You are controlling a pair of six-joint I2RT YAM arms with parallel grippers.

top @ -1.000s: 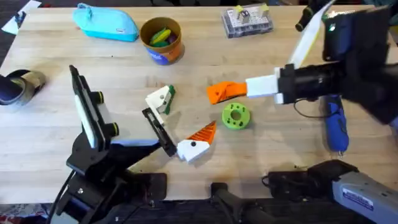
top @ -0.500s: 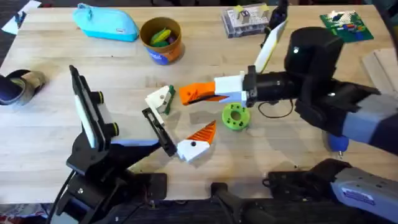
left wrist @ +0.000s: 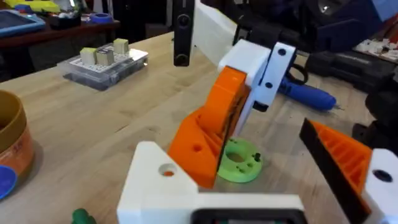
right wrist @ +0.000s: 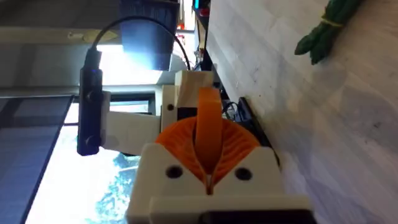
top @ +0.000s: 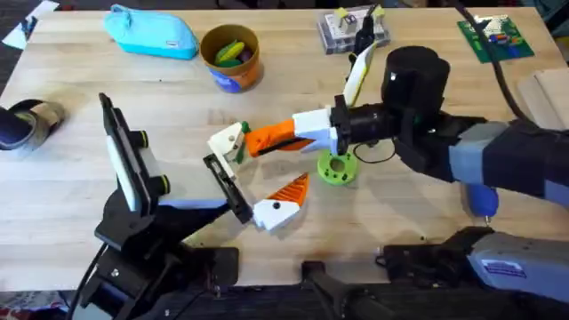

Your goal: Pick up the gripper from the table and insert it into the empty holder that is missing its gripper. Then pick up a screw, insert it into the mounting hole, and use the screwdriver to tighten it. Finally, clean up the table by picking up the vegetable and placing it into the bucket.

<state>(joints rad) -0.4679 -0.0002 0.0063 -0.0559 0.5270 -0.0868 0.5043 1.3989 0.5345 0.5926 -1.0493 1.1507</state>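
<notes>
Travel leftward across the surface over the last second has brought the right tool (top: pixel 313 130), clamped on the orange gripper (top: pixel 271 139), right up to the white holder (top: pixel 228 141), so insertion looks imminent.

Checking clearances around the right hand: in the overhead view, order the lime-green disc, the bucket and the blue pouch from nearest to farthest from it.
From the right hand, which carries the gripper:
1. Lime-green disc: just below the hand, toward the bases.
2. Bucket: up and left, near the far edge.
3. Blue pouch: farthest, at the far left corner.
</notes>
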